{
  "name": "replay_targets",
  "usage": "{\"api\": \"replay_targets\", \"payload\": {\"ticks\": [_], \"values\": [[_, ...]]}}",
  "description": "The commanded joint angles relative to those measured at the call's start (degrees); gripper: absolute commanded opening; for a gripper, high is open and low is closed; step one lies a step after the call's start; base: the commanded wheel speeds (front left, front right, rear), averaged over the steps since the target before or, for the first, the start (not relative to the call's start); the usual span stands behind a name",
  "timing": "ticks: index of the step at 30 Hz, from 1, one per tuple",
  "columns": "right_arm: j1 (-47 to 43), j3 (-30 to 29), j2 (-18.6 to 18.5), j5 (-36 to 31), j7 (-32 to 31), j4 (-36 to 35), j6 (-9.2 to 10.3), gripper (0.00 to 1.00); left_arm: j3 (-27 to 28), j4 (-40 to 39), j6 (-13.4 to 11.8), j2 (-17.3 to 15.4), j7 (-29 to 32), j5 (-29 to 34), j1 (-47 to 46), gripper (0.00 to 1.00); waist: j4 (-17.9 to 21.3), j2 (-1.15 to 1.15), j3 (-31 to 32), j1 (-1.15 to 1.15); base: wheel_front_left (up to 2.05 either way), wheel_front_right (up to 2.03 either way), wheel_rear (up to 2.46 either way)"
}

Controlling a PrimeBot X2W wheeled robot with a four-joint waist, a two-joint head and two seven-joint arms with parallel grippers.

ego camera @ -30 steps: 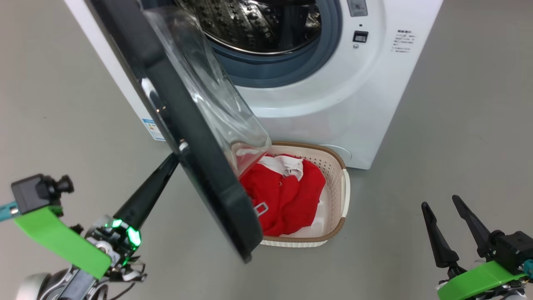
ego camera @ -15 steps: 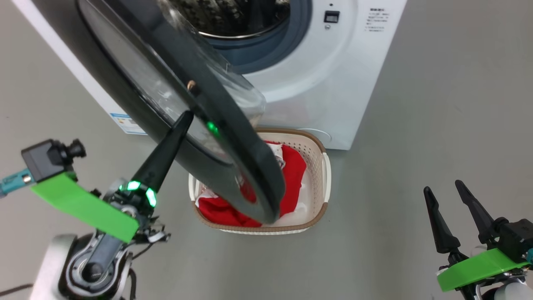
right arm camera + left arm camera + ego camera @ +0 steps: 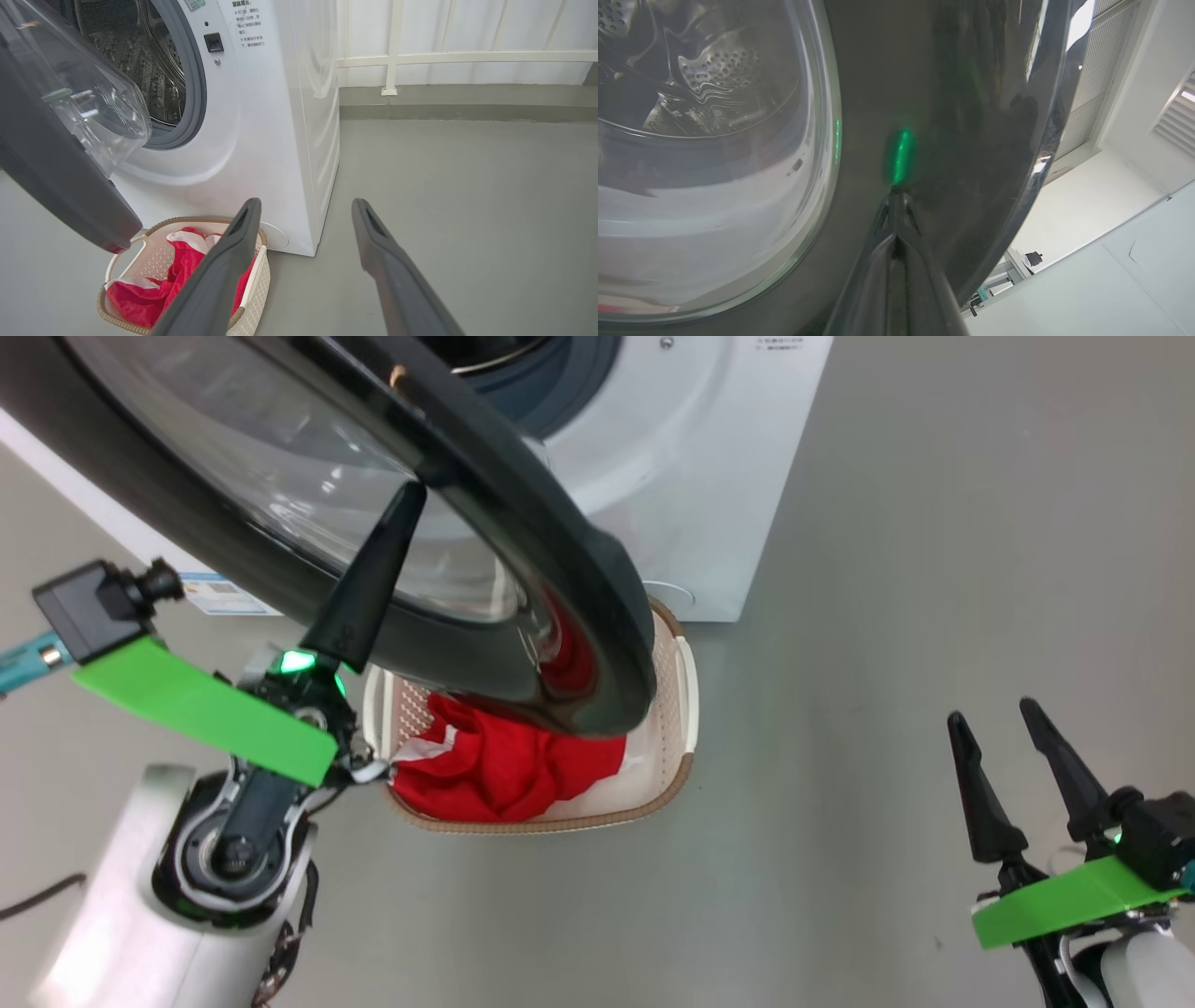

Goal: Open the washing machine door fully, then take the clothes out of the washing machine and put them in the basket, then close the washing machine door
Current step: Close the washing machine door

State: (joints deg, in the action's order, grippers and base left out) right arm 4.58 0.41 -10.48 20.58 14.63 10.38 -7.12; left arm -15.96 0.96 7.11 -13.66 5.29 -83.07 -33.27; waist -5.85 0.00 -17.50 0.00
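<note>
Black-rimmed washing machine door (image 3: pixel 579 579) ajar at 10 o'clock, white washing machine (image 3: pixel 691 476) at 12 o'clock, red clothes (image 3: pixel 504 770) inside cream basket (image 3: pixel 665 728)

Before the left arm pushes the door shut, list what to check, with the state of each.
1. The clothes lie in the basket: ok.
2. The drum is empty: cannot tell; the part that shows is bare.
3. The left gripper is shut, tip against the washing machine door: ok.
4. The right gripper is open, away from the door: ok.
5. Door's lower edge clears the basket: cannot tell.
6. Door latched: not ok, it stands open.
</note>
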Motion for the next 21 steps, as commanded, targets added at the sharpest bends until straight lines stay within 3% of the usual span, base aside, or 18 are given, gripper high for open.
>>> {"api": "replay_targets", "payload": {"ticks": [1,21], "values": [[2.14,0.67,-0.39,-0.60,0.37,-1.58,-0.36,1.00,0.78,-0.39,0.37,-2.23,-1.51,0.49,-3.43,0.00,1.30,0.00,-1.23,0.00,0.00,0.00,0.00],[4.53,0.07,0.94,-0.74,0.37,-1.96,-0.36,1.00,-8.55,11.96,0.37,-6.45,-14.62,0.79,-18.86,0.00,5.23,0.00,-4.66,0.00,0.00,0.00,0.00]]}}
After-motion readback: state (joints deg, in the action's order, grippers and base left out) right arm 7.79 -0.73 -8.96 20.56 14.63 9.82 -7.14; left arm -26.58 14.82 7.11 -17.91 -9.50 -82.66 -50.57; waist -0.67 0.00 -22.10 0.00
